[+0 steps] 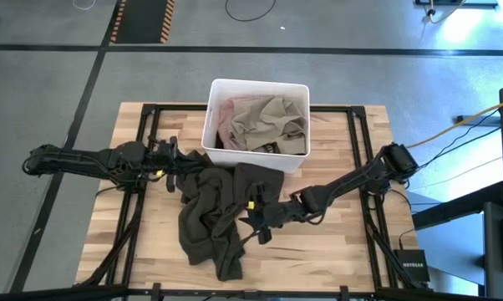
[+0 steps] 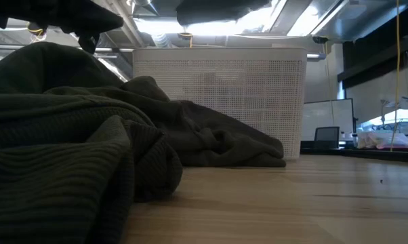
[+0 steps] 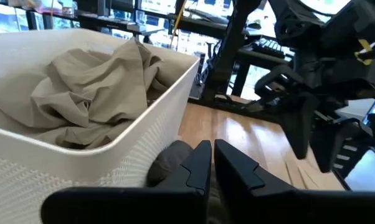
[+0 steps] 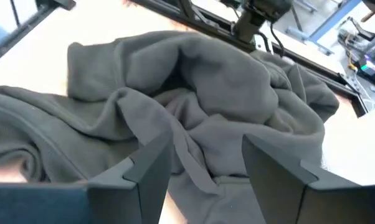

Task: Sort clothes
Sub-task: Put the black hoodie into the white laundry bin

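Right gripper (image 4: 203,168) hovered low over the large dark garment (image 1: 214,213), at the garment's right side, near the middle of the table (image 1: 335,251). Its fingers (image 4: 151,163) stood well apart, a wide gap between them. Grey folds lay in that gap and beneath it, but the fingers were not closed on the fabric; whether the tips touched the cloth could not be told.

Left gripper (image 3: 212,163) sat at the garment's far left edge, just beside the near left corner of the white bin (image 1: 256,88). Its two fingers (image 3: 197,165) were nearly together, only a thin slit between them. A bulge of dark fabric (image 3: 169,158) lay right against the fingers; a pinch on it could not be confirmed.

The dark garment was heaped and rumpled on the wood, spreading from the bin's near wall toward the near edge of the table, left of centre. In the low view it filled the left half as ribbed, piled folds (image 2: 75,149), with one flap reaching to the foot of the bin (image 2: 221,95).

Inside the bin lay a crumpled olive-tan garment (image 1: 272,121), taking most of the space, and a pale pink shirt (image 1: 224,121) tucked along its left side. From the left wrist view the tan cloth (image 3: 94,93) mounded just above the bin's rim.
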